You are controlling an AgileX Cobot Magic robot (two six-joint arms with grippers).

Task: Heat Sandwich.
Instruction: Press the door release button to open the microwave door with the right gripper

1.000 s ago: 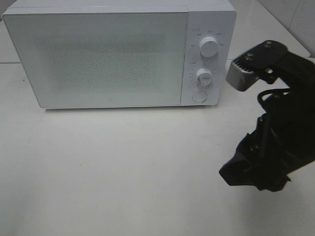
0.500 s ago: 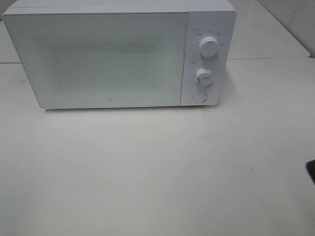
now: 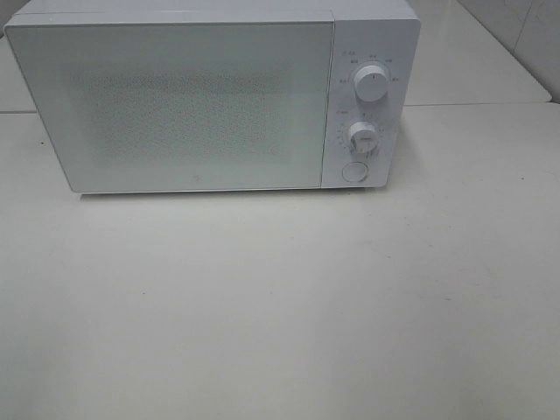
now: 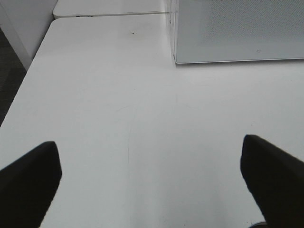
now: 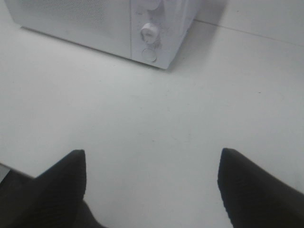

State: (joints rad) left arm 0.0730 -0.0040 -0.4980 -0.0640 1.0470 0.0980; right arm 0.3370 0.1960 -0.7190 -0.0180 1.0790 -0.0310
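A white microwave (image 3: 210,96) stands at the back of the table with its door shut. It has two knobs (image 3: 371,86) and a round button (image 3: 353,171) on its right panel. It also shows in the left wrist view (image 4: 237,31) and the right wrist view (image 5: 109,26). The sandwich is out of view. My left gripper (image 4: 152,175) is open and empty over bare table, left of the microwave. My right gripper (image 5: 152,183) is open and empty, in front of the microwave's control panel. Neither arm shows in the high view.
The white table (image 3: 280,306) spreads in front of the microwave. Its left edge drops to a dark floor (image 4: 9,80) in the left wrist view. A second white surface (image 3: 472,61) lies behind at the right.
My right arm stood at the right of the high view one second ago. It has pulled back out of that view. The microwave has not moved.
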